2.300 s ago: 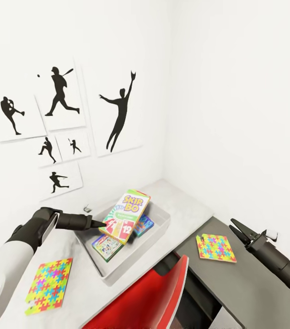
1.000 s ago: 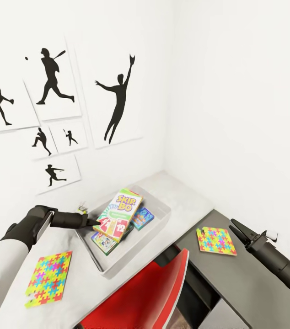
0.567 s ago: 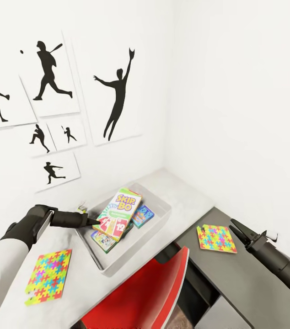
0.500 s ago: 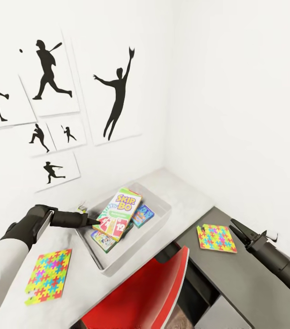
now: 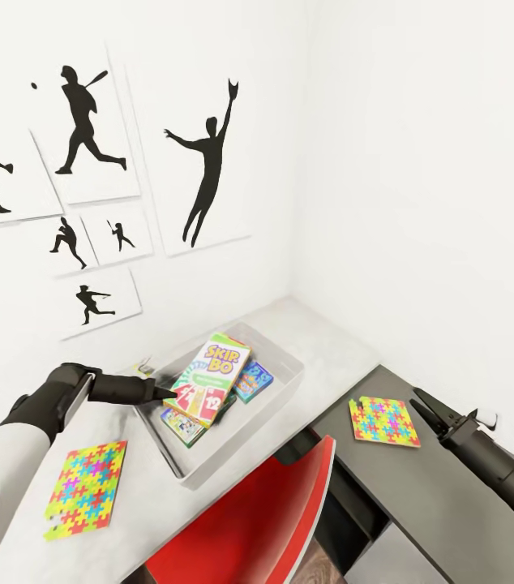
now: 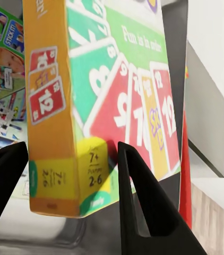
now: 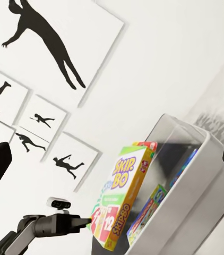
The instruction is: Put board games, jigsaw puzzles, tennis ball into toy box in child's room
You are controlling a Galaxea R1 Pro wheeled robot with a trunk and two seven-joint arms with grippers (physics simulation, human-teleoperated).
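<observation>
Nearest the robot, a red chair [image 5: 257,519] stands in front of the toy box [image 5: 277,397], which sits on the light-grey counter [image 5: 334,353] in the corner of the child's room. To the left of the toy box, one jigsaw puzzle [image 5: 87,499] lies flat on that counter. To the right of the toy box, the second jigsaw puzzle [image 5: 383,421] lies flat on the lower dark-grey side desk [image 5: 443,503], and the right gripper [image 5: 424,405] hovers just beside it with its fingers apart.

Over the toy box's left rim, the left gripper [image 5: 172,392] has its fingers [image 6: 144,207] clamped on the lower end of the green-orange-red board game [image 5: 210,380], held tilted above the toy box. Inside the toy box lie the small blue board game [image 5: 254,381] and the pale-green board game [image 5: 180,424], partly under the held one.

Beyond the toy box, black sports-silhouette pictures [image 5: 208,166] hang on the white wall.
</observation>
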